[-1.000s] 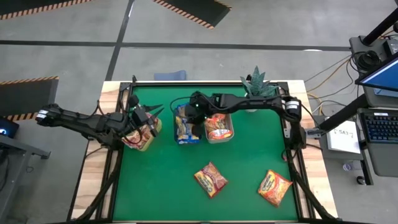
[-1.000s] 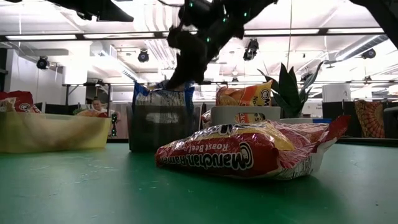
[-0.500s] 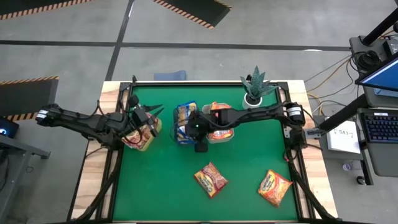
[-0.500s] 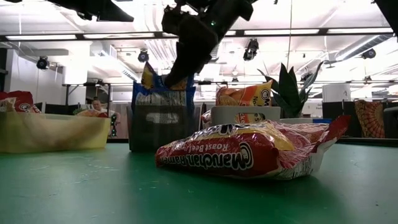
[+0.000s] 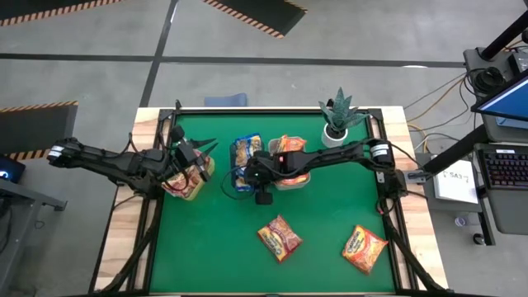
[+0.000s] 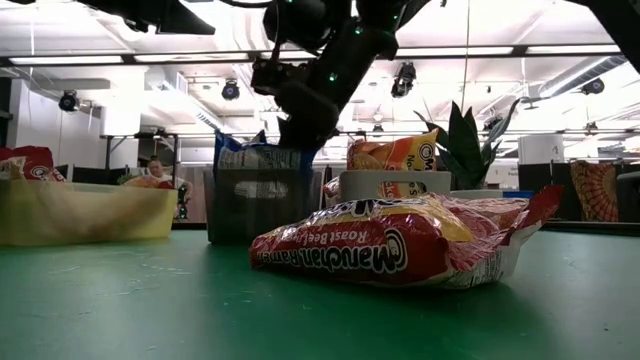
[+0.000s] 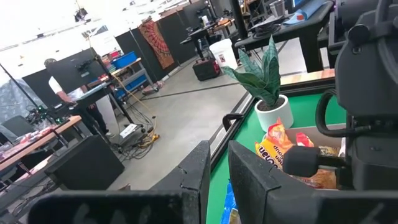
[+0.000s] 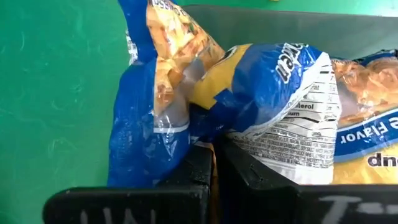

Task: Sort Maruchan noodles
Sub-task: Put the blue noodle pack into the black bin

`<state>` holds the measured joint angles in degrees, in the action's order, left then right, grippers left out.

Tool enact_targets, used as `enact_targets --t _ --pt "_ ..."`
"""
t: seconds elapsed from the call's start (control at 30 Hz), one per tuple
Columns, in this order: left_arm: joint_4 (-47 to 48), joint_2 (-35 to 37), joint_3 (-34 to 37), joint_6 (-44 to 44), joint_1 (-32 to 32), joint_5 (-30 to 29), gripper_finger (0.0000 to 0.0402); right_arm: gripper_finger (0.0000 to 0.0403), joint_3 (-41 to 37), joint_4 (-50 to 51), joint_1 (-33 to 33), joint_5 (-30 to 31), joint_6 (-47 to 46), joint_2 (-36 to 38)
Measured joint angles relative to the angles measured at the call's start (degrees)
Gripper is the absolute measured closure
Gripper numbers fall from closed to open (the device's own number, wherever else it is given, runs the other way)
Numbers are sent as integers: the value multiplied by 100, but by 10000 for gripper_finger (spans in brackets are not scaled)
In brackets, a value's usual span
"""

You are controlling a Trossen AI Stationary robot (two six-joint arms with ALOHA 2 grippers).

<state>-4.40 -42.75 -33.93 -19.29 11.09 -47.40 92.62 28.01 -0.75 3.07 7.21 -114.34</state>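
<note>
Because sorting is going by colour, the green table (image 5: 214, 239) is carrying three bins in a row toward twelve o'clock: a yellowish bin (image 5: 188, 183) at ten o'clock taking red packets, a dark bin (image 5: 245, 168) at centre taking blue-and-yellow packets (image 8: 249, 93), and a grey bin (image 5: 290, 171) beside it taking orange ones. The right gripper (image 5: 250, 172) is pressing, fingers closed and holding nothing, against the blue packets, apparently to seat them. The left gripper (image 5: 196, 162) is waiting over the yellowish bin, nearly closed and empty. Two packets (image 5: 280, 238) (image 5: 363, 248) are lying unsorted toward five o'clock.
</note>
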Motion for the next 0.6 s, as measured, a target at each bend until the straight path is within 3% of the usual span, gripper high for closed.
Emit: enact_targets --t 0.2,0.37,0.6 --pt "4 -1 0 -15 0 0 361 384 -11 40 -2 4 -130 196" --pt "15 -1 0 -15 0 0 361 346 8 78 -48 55 -309 303" --pt "17 -1 0 -15 0 0 361 294 184 -169 -108 607 -141 323"
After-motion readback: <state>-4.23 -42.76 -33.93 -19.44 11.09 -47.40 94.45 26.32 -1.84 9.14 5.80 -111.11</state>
